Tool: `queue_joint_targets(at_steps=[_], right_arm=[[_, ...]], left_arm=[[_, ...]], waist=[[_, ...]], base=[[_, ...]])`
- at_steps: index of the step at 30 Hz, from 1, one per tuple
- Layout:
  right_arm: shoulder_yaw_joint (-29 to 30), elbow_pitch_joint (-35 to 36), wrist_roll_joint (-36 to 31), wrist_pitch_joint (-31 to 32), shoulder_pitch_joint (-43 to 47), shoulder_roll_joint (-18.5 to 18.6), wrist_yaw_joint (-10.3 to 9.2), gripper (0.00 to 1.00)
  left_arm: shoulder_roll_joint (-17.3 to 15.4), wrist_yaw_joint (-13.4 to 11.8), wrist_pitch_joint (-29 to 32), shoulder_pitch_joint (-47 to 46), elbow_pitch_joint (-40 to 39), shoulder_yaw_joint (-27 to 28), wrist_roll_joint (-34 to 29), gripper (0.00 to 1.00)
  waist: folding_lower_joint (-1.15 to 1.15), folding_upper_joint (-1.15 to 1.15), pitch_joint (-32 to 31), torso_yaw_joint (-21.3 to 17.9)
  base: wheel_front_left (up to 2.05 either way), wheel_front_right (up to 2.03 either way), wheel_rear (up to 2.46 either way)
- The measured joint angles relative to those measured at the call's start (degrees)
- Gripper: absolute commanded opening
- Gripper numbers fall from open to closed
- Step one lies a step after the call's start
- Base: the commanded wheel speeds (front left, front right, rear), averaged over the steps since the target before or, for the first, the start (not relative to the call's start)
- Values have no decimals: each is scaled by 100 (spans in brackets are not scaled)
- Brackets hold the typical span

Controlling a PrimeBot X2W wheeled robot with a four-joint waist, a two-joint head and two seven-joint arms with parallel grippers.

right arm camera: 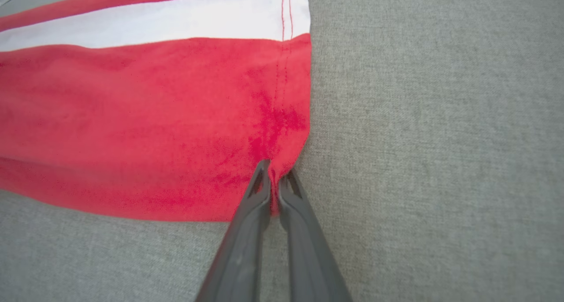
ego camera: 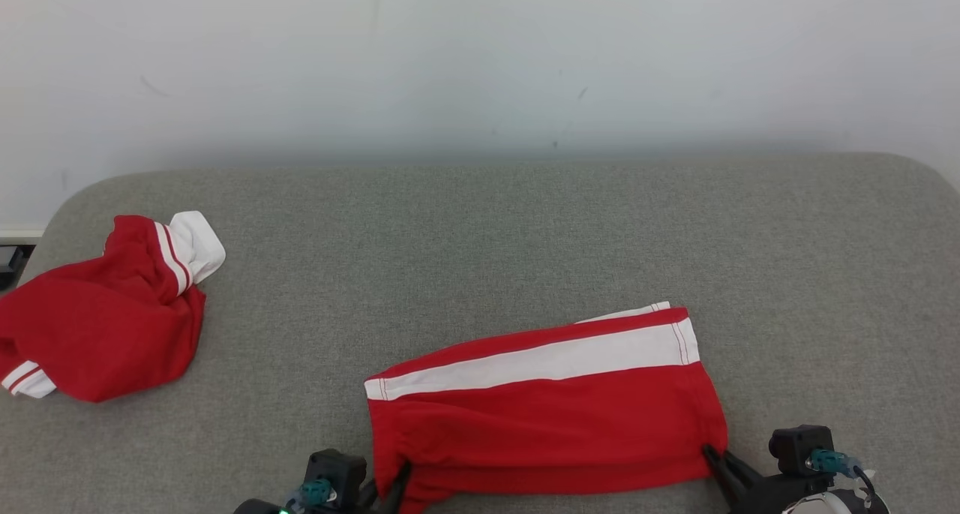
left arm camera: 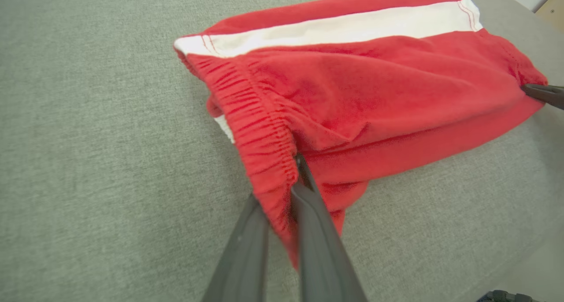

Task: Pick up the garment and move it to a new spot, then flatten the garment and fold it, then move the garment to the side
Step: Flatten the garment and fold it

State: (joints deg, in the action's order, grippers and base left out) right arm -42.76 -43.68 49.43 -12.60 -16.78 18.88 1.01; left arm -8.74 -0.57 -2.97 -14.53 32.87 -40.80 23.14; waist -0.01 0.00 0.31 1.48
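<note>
The garment (ego camera: pixel 547 416) is laid on a grey cushion (ego camera: pixel 480 221); its waistband (left arm camera: pixel 260 130) is pinched by the left gripper (left arm camera: pixel 282 185). Its hem corner (right arm camera: pixel 291 147) is clamped by the right gripper (right arm camera: pixel 275 172).

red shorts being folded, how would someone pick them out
On the grey padded surface, look at the near edge. The red shorts lie flat with a long white stripe, left gripper and right gripper pinching their near corners. The other red garment lies crumpled at the far left.
</note>
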Motion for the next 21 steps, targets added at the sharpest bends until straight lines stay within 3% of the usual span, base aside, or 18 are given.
queue_joint_targets(at_steps=[1, 2, 12, 21], right_arm=[[26, 66, 21, 0, 10, 11, -3, 48], [49, 133, 44, 0, 18, 32, -21, 100], [411, 964, 327, -11, 231, 369, -60, 100], [541, 1842, 149, -87, 228, 614, -413, 100]], left_arm=[[-1, -20, 11, 9, -16, 14, 3, 100], [3, -55, 9, 26, -45, 53, 23, 100], [-160, -257, -119, 113, -831, 253, 46, 100], [-506, -504, -322, 154, -1395, 555, -108, 100]], waist=[[0, 0, 5, -2], [0, 0, 11, -4], [1, 0, 35, -17], [1, 0, -19, -76]], base=[[0, 0, 0], [0, 0, 0], [0, 0, 0], [0, 0, 0]])
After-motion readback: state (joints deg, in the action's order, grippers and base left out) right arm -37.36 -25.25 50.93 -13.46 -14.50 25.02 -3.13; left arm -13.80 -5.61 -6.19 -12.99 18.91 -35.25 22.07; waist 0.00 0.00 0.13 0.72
